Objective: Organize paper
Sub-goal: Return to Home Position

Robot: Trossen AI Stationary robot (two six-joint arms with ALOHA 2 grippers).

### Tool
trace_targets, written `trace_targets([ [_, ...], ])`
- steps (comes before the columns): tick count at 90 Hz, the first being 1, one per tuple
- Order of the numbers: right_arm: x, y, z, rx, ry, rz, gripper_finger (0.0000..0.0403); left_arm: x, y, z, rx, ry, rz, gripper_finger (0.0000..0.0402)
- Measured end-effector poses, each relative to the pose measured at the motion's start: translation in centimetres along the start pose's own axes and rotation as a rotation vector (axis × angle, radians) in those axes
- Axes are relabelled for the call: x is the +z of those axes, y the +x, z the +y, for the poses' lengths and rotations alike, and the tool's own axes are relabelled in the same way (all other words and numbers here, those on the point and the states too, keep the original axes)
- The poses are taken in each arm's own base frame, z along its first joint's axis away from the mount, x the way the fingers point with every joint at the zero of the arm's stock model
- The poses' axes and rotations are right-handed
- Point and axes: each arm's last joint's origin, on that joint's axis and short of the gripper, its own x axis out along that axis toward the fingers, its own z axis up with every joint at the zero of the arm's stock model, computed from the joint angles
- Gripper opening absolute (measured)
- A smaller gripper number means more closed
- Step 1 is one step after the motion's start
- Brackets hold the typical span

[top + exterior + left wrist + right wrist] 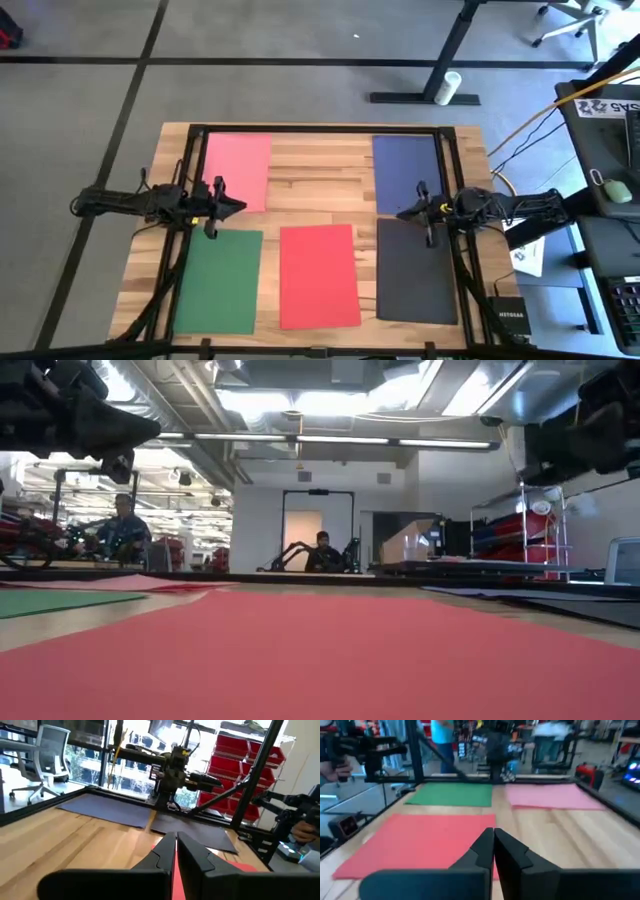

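Five sheets of paper lie flat and apart on the wooden table: pink [237, 172] at far left, green [218, 282] at near left, red [318, 276] at near middle, navy blue [407, 172] at far right, dark grey [415, 270] at near right. My left gripper [240, 207] hovers shut between the pink and green sheets, pointing toward the table's right. My right gripper [402, 213] hovers shut between the navy and dark grey sheets, pointing left. In each wrist view the fingers [176, 851] [493, 847] are closed with nothing between them.
A black frame [320, 130] runs along the table's far edge and down both sides. Bare wood [320, 185] lies in the far middle between the pink and navy sheets. A small black box [506, 312] sits off the table's near right corner.
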Motion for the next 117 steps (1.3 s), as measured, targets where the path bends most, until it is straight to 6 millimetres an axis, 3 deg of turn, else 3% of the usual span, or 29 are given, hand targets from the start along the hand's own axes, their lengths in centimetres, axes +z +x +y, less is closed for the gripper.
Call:
trace_targets([
  [27,-0.05,0.18,-0.39,-0.136,0.005,0.012,0.0,-0.04,0.03,0.16,0.018,-0.004,0.004,0.0],
  [117,-0.11,0.25,-0.38,-0.133,-0.007,0.021,0.0,-0.16,0.03,0.19,0.02,-0.004,0.018,0.0],
])
